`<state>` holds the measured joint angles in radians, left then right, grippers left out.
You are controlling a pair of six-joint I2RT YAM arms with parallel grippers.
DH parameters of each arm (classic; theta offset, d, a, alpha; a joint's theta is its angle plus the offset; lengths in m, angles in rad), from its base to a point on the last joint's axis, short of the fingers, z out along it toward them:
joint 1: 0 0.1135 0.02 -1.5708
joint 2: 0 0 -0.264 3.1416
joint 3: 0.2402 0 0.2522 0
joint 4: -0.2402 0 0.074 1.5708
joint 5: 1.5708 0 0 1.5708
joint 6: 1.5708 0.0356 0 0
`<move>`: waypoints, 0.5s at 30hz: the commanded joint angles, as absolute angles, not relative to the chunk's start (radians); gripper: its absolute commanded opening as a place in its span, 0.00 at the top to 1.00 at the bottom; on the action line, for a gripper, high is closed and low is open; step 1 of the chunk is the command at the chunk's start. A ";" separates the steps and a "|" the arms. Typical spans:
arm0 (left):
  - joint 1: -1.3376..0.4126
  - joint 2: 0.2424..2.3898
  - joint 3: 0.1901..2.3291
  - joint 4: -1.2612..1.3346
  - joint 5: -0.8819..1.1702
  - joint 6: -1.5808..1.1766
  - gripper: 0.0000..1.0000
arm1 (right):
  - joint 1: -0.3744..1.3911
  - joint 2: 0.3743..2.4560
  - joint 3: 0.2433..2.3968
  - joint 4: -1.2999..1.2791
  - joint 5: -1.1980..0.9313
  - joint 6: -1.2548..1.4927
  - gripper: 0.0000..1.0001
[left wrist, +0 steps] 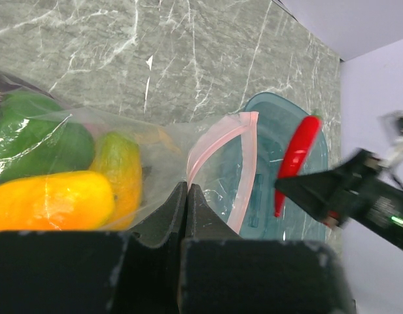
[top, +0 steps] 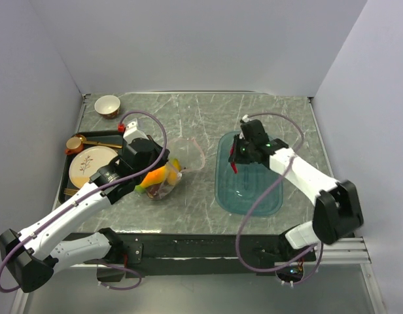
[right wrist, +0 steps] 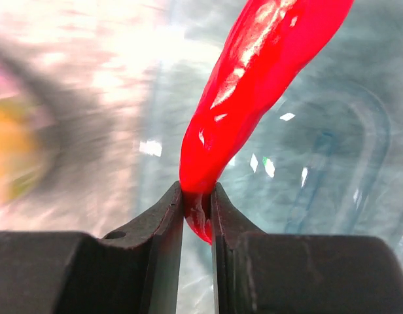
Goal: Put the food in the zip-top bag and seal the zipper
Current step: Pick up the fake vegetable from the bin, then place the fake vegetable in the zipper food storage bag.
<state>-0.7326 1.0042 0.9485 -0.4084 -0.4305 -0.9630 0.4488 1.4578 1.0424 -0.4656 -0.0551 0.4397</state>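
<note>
The left gripper (left wrist: 187, 191) had its two fingers pressed together on a fold of clear plastic, pinching the zip-top bag (left wrist: 156, 140) just below its mouth. Beyond the fingertips the zipper (left wrist: 247, 163) stood up from the bag as a pale pink loop, gaping open. Inside the bag lay an orange-yellow mango (left wrist: 51, 199), a second mango (left wrist: 120, 173) beside it, and a green pepper (left wrist: 38, 137) behind them. The bag rested on the grey marbled table (top: 188, 118), left of the middle and about halfway between the near and far edges.

The right gripper (right wrist: 198, 196) was clamped on the lower tip of the red chili (right wrist: 254, 85), which stuck out straight from between the fingers. It hung in the air over the left end of the teal tray (top: 250, 193), clear of the tray floor and apart from the bag's mouth. The tray sat right of the table's middle, reaching toward the near edge.

Along the left edge a cream patterned plate (top: 90, 163) sat on a dark tray (top: 65, 190), with a copper-coloured cup (top: 74, 144) just beyond it. A small bowl (top: 107, 104) stood in the far left corner.
</note>
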 commanded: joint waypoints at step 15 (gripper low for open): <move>-0.732 1.025 0.971 -0.362 -0.403 -0.954 0.99 | 0.465 1.154 1.108 -0.418 -0.885 0.443 0.85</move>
<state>-0.7326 1.0187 0.9485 -0.4000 -0.4126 -0.9630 0.4522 1.2201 1.1118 -0.5056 -0.6796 0.4034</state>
